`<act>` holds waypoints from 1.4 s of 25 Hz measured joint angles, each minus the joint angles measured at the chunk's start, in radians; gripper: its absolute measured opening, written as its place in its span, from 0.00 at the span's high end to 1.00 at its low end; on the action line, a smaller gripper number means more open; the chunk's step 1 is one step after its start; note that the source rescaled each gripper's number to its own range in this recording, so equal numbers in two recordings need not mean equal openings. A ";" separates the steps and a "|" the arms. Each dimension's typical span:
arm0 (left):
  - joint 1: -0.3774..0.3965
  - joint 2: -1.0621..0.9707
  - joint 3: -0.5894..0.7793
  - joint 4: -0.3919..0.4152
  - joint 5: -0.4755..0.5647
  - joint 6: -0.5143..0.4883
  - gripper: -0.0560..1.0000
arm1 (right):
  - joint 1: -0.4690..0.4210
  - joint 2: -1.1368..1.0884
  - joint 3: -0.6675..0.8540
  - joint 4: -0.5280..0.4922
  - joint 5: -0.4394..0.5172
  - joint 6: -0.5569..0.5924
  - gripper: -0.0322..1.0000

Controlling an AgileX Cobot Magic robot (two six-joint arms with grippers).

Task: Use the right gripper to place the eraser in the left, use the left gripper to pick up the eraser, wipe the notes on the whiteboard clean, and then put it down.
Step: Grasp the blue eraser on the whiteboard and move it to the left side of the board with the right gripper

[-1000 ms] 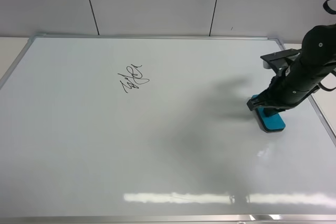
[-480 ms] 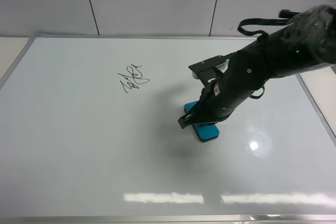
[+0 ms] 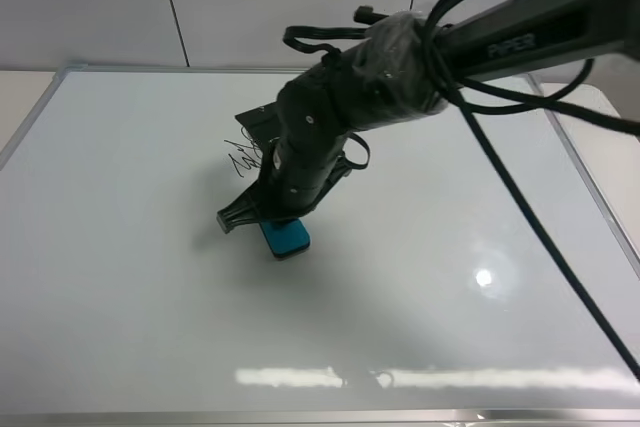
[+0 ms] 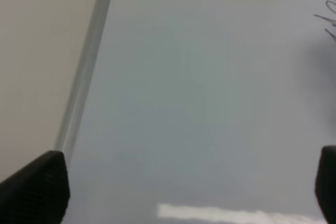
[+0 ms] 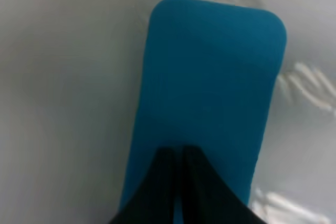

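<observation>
The only word you can read is PIPER (image 3: 507, 47), in white letters on the long black right arm (image 3: 380, 97). The notes (image 3: 247, 152) on the whiteboard (image 3: 120, 277) are a black scribble, and I cannot tell what they say. The arm covers their right part in the high view. The left wrist view shows only a few strokes of them (image 4: 329, 20), cut off at the picture's edge.

The blue eraser (image 3: 287, 239) is left of the board's middle, near the notes and on the side closer to the camera. The arm hides the back of the eraser. I cannot tell if it touches the board.

The right gripper (image 5: 180, 174) is on top of the eraser (image 5: 210, 87). Its two dark fingers (image 5: 163, 182) are pressed almost together, with a thin blue line between them, and they are resting on the eraser. This picture is blurry. From high up, the arm hides the fingertips.

The left gripper (image 4: 181, 192) is not in the high view. In its own camera, the two black fingertips (image 4: 37, 190) sit in far corners, spread wide with nothing between them. Both are cut off by the picture's edge. Under them is bare board and its silver frame (image 4: 86, 72).

Black cables (image 3: 520, 197) loop off the arm and run out of the picture.
</observation>
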 joint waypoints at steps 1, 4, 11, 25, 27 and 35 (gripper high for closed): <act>0.000 0.000 0.000 0.000 0.000 0.000 0.11 | 0.009 0.022 -0.043 0.000 0.027 0.007 0.97; 0.000 0.000 0.000 0.000 0.000 0.000 0.11 | 0.058 0.120 -0.234 0.000 0.123 0.021 0.97; 0.000 0.000 0.000 0.000 0.000 0.000 0.11 | 0.115 0.258 -0.509 -0.002 0.272 0.089 0.97; 0.000 0.000 0.000 0.000 0.000 0.000 0.11 | 0.137 0.315 -0.622 0.004 0.297 0.162 0.97; 0.000 0.000 0.000 0.000 0.000 0.000 0.11 | 0.137 0.317 -0.629 0.008 0.300 0.162 0.97; 0.000 0.000 0.000 0.000 0.000 0.000 0.11 | 0.138 0.343 -0.715 0.045 0.343 0.163 0.97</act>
